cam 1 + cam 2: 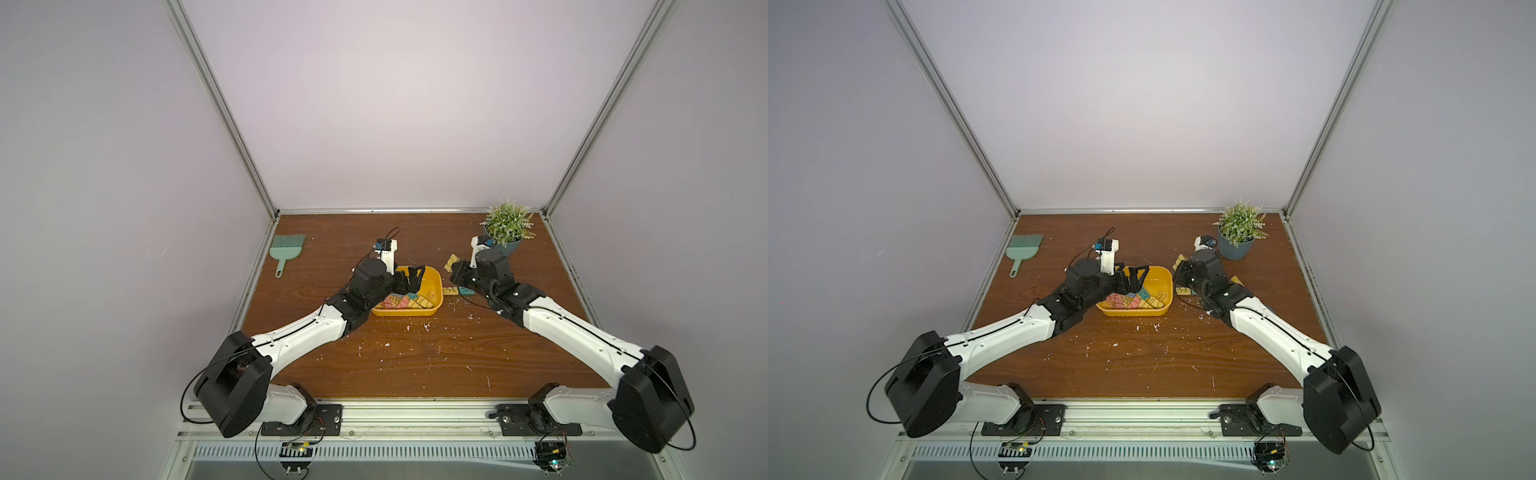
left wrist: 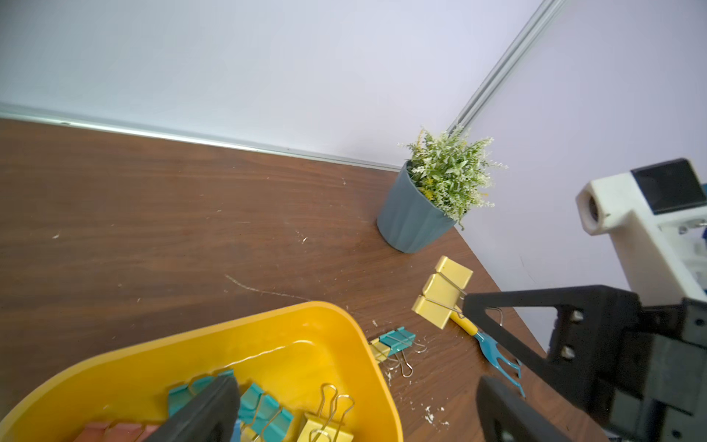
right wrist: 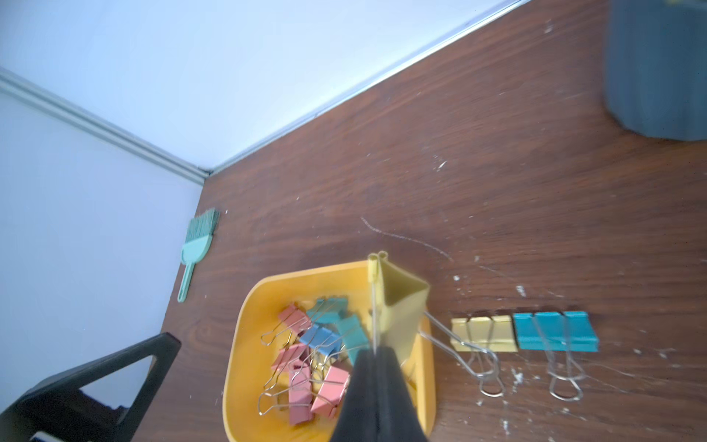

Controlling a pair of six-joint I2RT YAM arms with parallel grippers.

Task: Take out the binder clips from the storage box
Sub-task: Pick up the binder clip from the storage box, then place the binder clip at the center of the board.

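Binder clips, mostly piled in the box near the middle of the table, should feel light, stiff and slick, so pinch a wire loop, as your right gripper clamps the yellow clip, while your left gripper hangs spread wide over the box.

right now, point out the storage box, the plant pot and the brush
storage box [image 1: 432, 279]: top view, bare inner floor
plant pot [image 2: 411, 214]: left wrist view, ribbed side
brush [image 3: 196, 250]: right wrist view, plastic head

Binder clips (jumbled) in storage box
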